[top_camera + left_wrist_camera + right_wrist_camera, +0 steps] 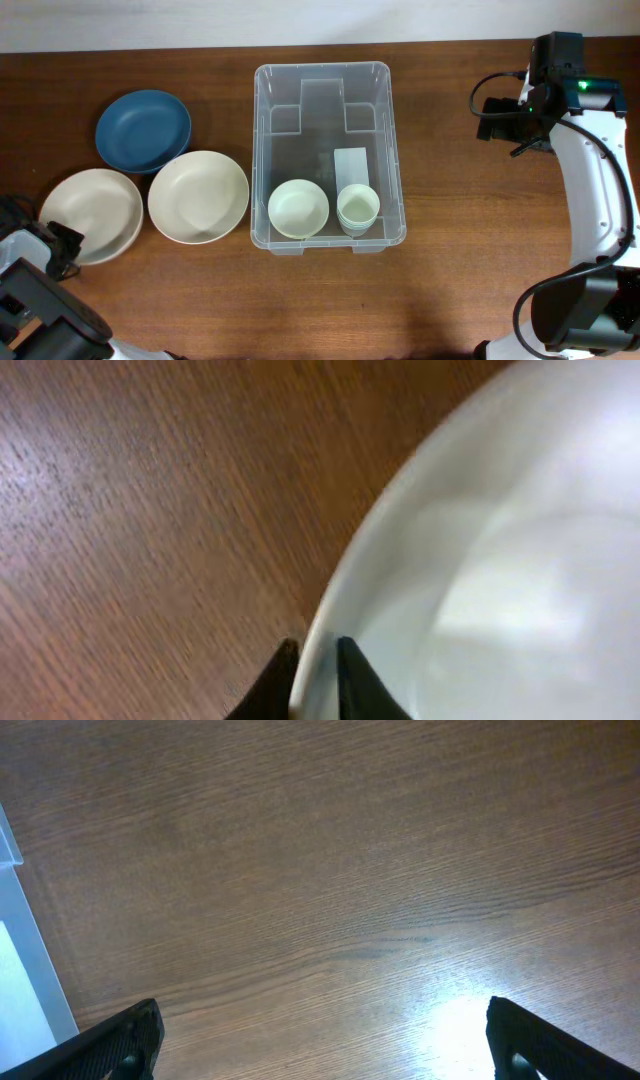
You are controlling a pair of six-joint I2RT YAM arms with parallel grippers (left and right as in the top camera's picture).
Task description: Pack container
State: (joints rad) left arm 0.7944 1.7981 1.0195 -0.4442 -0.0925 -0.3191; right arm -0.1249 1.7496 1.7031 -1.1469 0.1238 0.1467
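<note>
Wood table (120,510): left fingers (275,685) pinch plate (500,560) rim (right fingers (120,1040) wide).

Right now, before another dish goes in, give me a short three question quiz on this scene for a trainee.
1. True or false: the clear container holds a small pale bowl and a cup.
2. What does the left gripper pinch? A) the rim of the far-left cream bowl B) the cup C) the container's rim
3. Fill in: the right gripper hangs with its jaws ____ over bare table.
Key: 1 true; 2 A; 3 open.
</note>
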